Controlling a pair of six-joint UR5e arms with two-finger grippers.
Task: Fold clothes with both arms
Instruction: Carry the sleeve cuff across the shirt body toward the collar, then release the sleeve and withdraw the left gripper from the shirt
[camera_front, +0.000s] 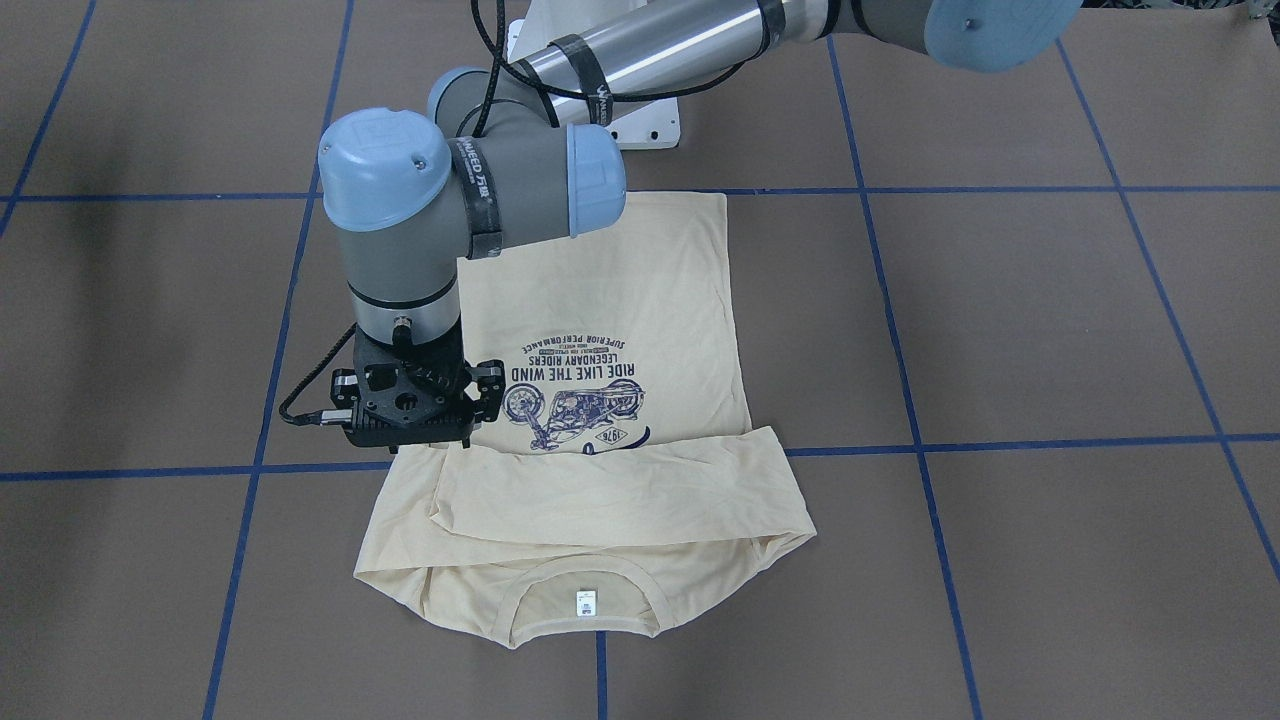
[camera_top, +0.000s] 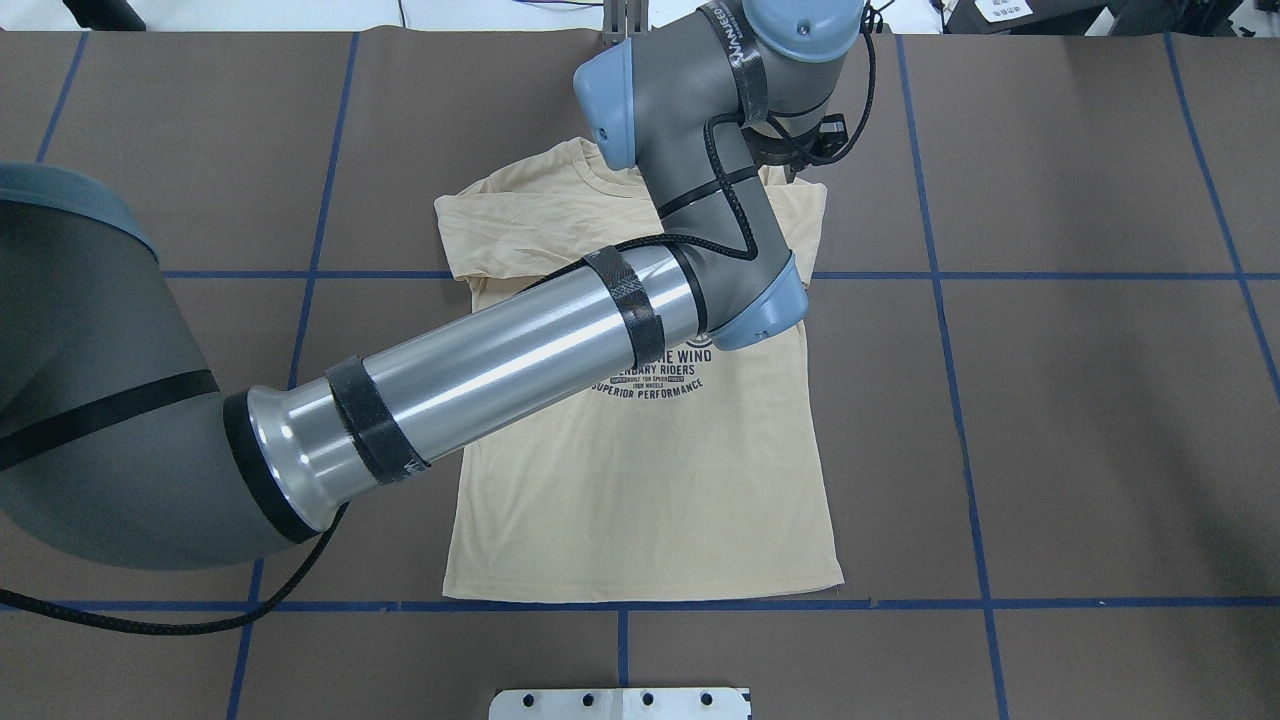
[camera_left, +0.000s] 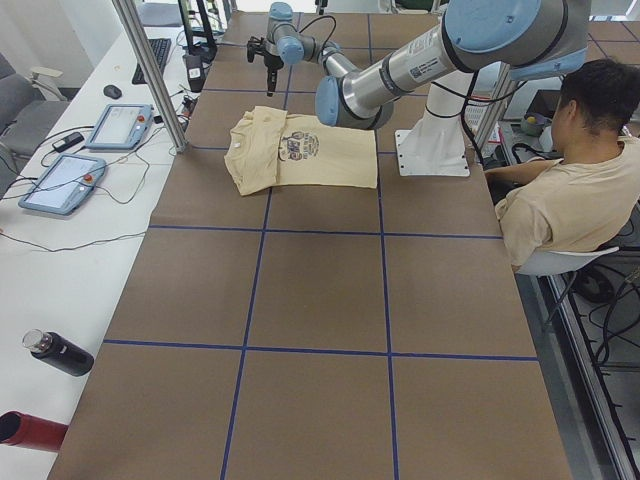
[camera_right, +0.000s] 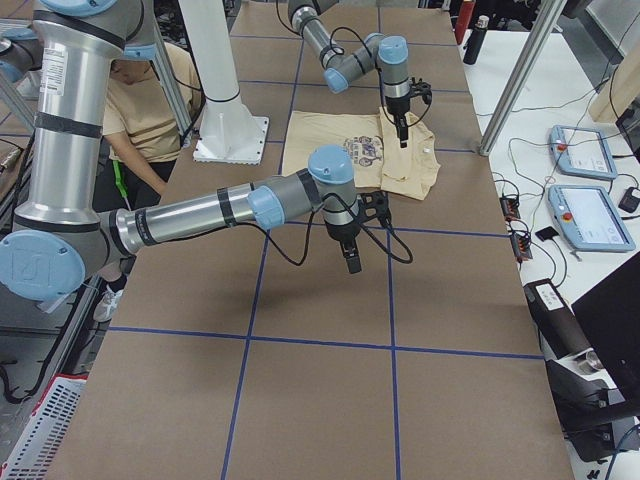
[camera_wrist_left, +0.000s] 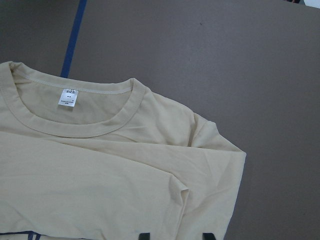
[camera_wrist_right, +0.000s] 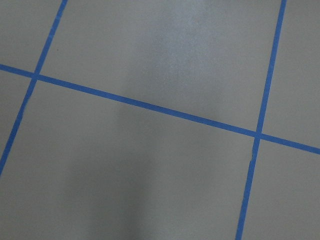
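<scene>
Cream-yellow knit, the T-shirt (camera_front: 640, 330) lay flat on the brown table (camera_front: 1050, 330) with its navy print (camera_front: 575, 400) facing up. Its hem was toward the robot and its collar away from it, the small white neck label (camera_front: 585, 601) showing inside the neckline. A sleeve (camera_front: 620, 490) was folded across the chest, covering the edge of the print. The left arm (camera_top: 520, 350) reached over the garment from the robot's left side, its silver forearm passing above the shirt's body and its wrist bent so that the left gripper (camera_wrist_left: 176, 236) pointed straight down above the shoulder area on the robot's right. In the wrist view its two dark fingertips (camera_wrist_left: 144, 236) stood apart with nothing between them, the fabric lying below. The right arm (camera_right: 200, 215) stretched out beside the shirt, its right gripper (camera_right: 352, 258) pointing down over bare table, apart from the garment. Its wrist camera saw only brown surface crossed by blue tape lines (camera_wrist_right: 150, 106), and whether its fingers were parted or closed could not be told
</scene>
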